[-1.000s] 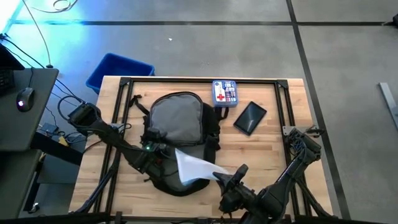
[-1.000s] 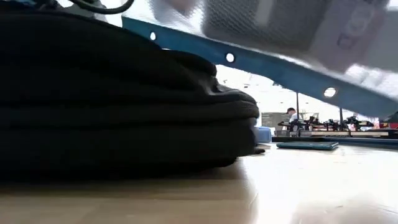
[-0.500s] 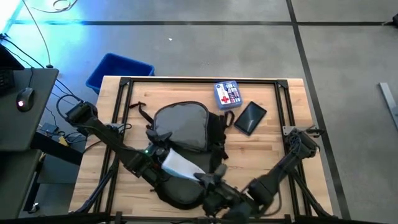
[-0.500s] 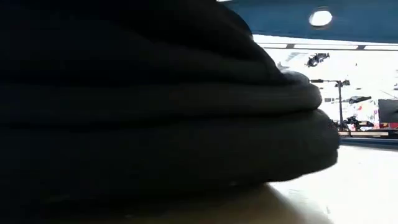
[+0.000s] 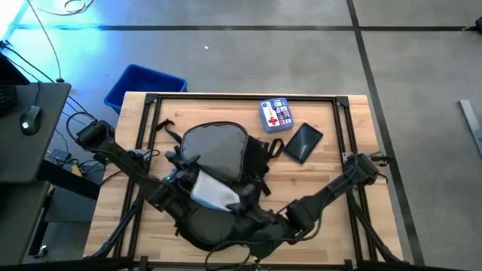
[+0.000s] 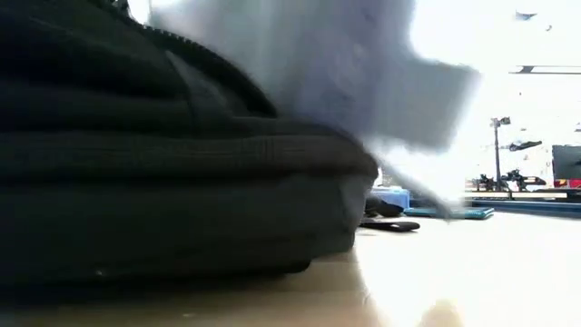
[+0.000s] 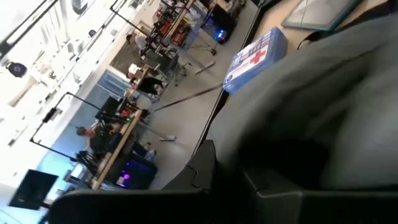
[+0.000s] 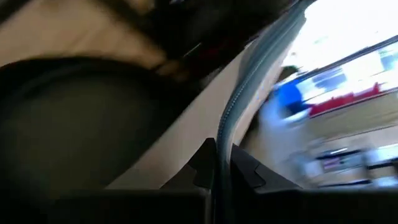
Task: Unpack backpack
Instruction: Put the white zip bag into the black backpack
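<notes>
The backpack (image 5: 215, 177) lies in the middle of the wooden worktop (image 5: 316, 181), its grey panel facing up. The left claw (image 5: 179, 175) is closed at the bag's left edge; what it pinches cannot be told. The right claw (image 5: 242, 207) is clamped on the edge of a clear plastic pouch (image 5: 215, 194) held up in the air over the bag's near half. A first-aid box (image 5: 274, 114) and a dark tablet (image 5: 303, 142) lie just beyond the bag.

**A robotics workshop**

A bare concrete floor (image 5: 301, 60) surrounds the wooden tabletop (image 5: 316, 181) with its black metal frame. Beside it stands a desk (image 5: 22, 143) with a mouse (image 5: 28, 119) and loose cables. Beyond, people (image 7: 93, 140) sit at long workbenches (image 7: 134, 115) under bright ceiling lights.
</notes>
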`<control>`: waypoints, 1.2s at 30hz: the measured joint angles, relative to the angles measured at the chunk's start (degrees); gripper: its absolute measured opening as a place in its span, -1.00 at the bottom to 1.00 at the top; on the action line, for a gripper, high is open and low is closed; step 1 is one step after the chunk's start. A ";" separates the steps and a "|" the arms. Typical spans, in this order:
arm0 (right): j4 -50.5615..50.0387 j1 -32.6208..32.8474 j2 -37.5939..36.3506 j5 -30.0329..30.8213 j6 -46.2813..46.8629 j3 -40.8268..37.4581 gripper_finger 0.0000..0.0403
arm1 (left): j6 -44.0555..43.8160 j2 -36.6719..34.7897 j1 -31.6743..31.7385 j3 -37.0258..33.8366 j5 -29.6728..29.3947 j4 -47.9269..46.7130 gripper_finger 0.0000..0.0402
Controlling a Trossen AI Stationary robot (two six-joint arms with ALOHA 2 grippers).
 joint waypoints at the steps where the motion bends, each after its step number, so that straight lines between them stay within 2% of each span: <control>1: -2.32 0.03 0.00 -2.02 3.54 -0.86 -1.00 | -1.05 0.00 -0.08 -0.12 0.00 -0.01 -1.00; 5: -5.70 1.20 -0.04 -7.02 11.37 -4.87 -1.00 | -4.75 0.00 -0.65 -0.32 -0.07 1.20 -1.00; 9: -0.20 1.13 0.00 -7.83 10.26 -7.58 -1.00 | -3.01 0.00 -1.01 -0.34 -0.48 7.20 -1.00; 15: 12.64 -3.58 0.07 -12.24 2.66 -11.13 -1.00 | 12.91 0.00 -1.61 2.74 0.45 19.85 -1.00; 19: 15.98 -6.28 0.04 -17.03 3.63 -14.96 -1.00 | 28.66 0.02 -2.30 6.64 1.50 30.94 -1.00; 22: 21.09 -7.59 0.04 -17.24 3.92 -18.68 -1.00 | 39.73 0.02 -2.39 7.48 4.15 40.49 -1.00; 25: 25.56 -8.58 0.04 -14.87 3.94 -20.81 -1.00 | 45.84 0.02 -2.28 7.48 8.50 47.16 -1.00; 29: 30.05 -9.54 0.07 -6.73 4.14 -22.64 -1.00 | 48.52 0.02 -2.45 7.50 12.94 50.86 -1.00; 33: 35.49 -11.70 0.11 -8.38 5.90 -23.74 -1.00 | 48.82 0.02 -2.77 7.50 13.39 51.90 -1.00; 36: 34.56 -13.29 0.09 -11.17 11.21 -24.06 -1.00 | 46.62 0.02 -2.61 7.50 13.63 49.97 -1.00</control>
